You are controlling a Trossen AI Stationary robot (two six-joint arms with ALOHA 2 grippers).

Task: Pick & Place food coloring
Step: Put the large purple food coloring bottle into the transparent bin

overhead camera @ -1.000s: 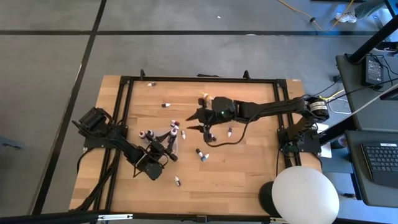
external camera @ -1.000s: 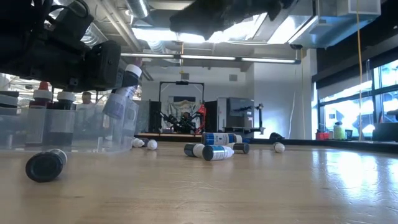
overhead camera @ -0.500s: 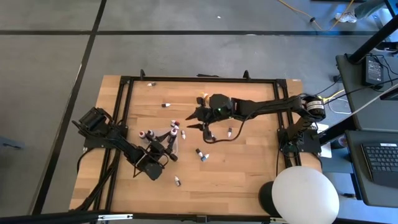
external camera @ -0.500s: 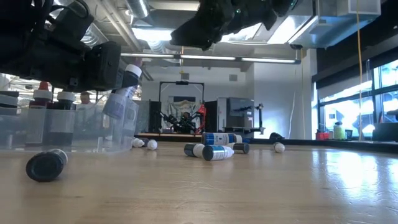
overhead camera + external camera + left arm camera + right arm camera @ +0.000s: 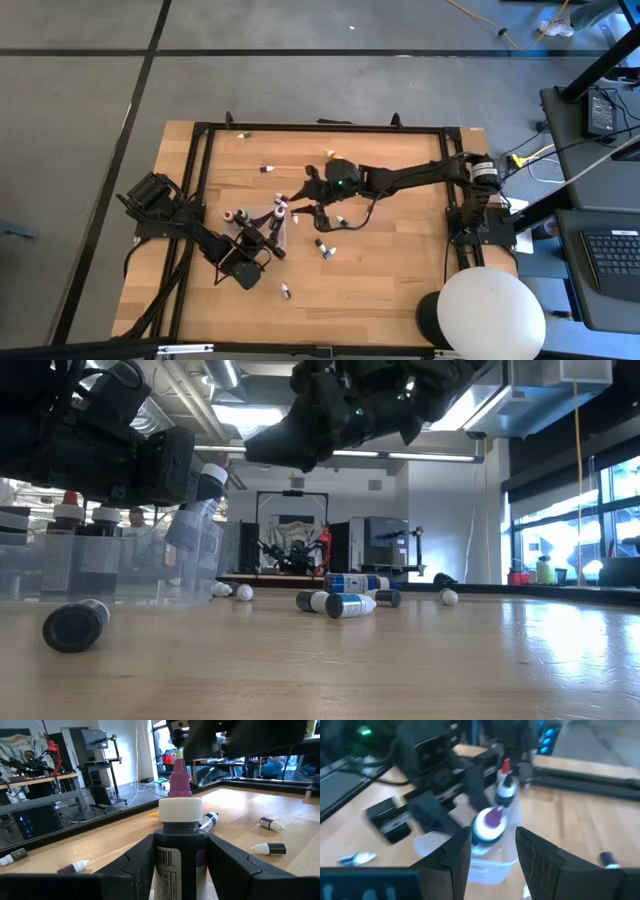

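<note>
We see a wooden table from above with two dark robot arms reaching over it. The left gripper sits at the clear plastic tray on the table's left-centre, and its two fingers are clamped on a dark food coloring bottle with a white cap and a purple dropper tip, held upright between them. In the low view that bottle leans at the tray's edge, with other capped bottles standing inside the tray. The right gripper hovers above the table's middle, just beside the tray, with its fingers apart and nothing between them; past them we see the tray and the left arm's held bottle. More small bottles lie scattered on the wood: one near the front edge, a pair near the middle, one toward the far left corner, and another on its side close to the low camera.
</note>
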